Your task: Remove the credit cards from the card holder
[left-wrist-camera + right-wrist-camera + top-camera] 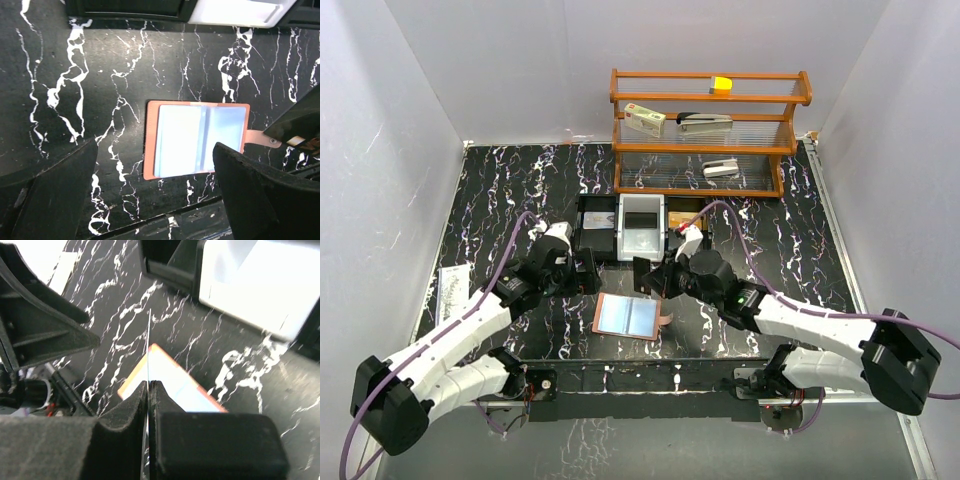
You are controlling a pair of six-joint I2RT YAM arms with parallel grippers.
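The card holder point(628, 316) lies open and flat on the desk point(520, 190), lower middle of the top view, long side left to right, tab pointing right, pockets up so cards can slide out; the right jaws pinch a thin card point(642, 275) tight above it, and the left jaws gape empty nearby.

Nothing readable anywhere in these views. Upper centre, the cream box point(644, 120) on the wooden shelf point(710, 75) carries a red mark, too small to read. Far left, the white sheet point(452, 292) on the worktop point(520, 190) shows dark print, illegible. The card holder point(195, 140) lies open, its pale pockets blank. The dark card point(642, 275) pinched in the right end effector point(656, 280) shows nothing legible.
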